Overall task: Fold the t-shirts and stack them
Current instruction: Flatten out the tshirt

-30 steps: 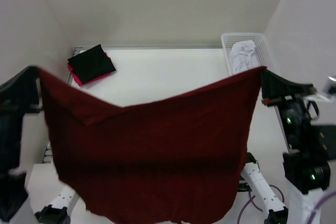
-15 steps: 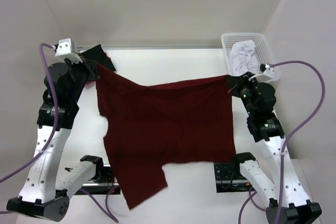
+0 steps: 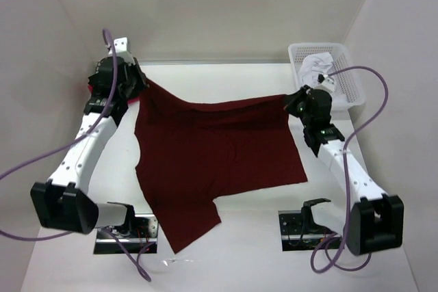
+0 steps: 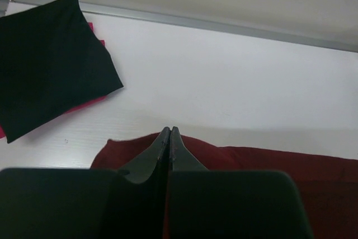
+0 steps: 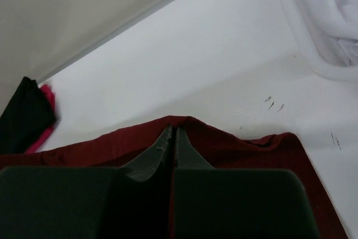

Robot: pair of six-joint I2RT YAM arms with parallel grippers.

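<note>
Two end effectors (image 4: 169,131) (image 5: 172,131) pinch maroon t-shirt (image 3: 212,148).

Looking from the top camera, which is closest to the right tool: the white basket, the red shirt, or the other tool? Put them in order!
1. The maroon shirt: pinched in the right tool itself.
2. The white basket: just behind it, toward its right.
3. The left tool: far across, at the shirt's other corner.
</note>
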